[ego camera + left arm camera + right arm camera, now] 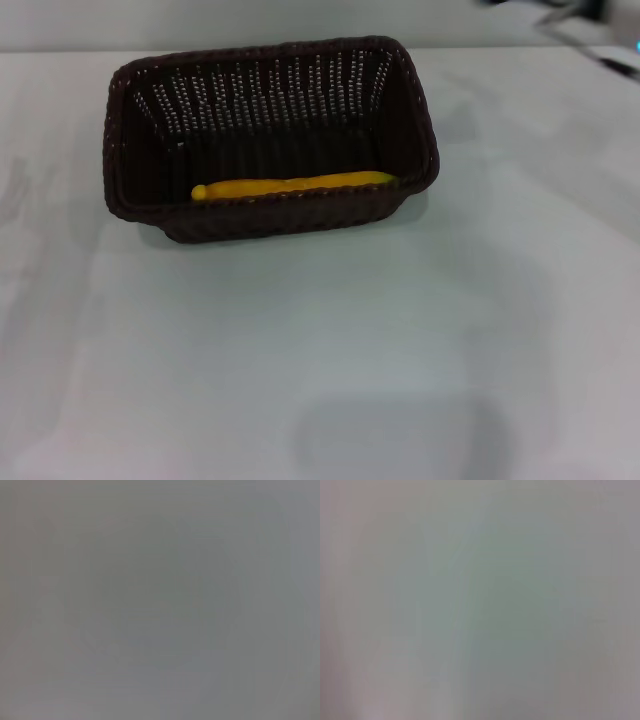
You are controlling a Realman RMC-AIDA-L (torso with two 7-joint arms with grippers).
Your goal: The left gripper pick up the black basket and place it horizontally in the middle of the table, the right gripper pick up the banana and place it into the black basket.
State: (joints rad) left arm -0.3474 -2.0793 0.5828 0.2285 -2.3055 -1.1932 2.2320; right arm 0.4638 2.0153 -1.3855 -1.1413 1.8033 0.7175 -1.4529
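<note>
Black basket standing upright on the white table, long side running across the head view, set in the far half of the tabletop and somewhat toward the robot's left. Braided rim all round, openwork walls, rounded corners. Inside, down on the floor against the near wall: banana, lying flat and lengthwise along the basket, one end close to the left inner wall, the other close to the right inner corner, its lower edge hidden behind the near rim.

Left gripper: out of sight in the head view; left wrist view filled by a plain grey surface only, no fingers showing, so impossible to tell wide or narrow, and impossible to place basket or banana relative to it.

Right gripper: likewise unseen; only blurred dark shapes at the far right top corner of the head view, too unclear to name. Right wrist view a blank pale surface, finger state unknowable.
</note>
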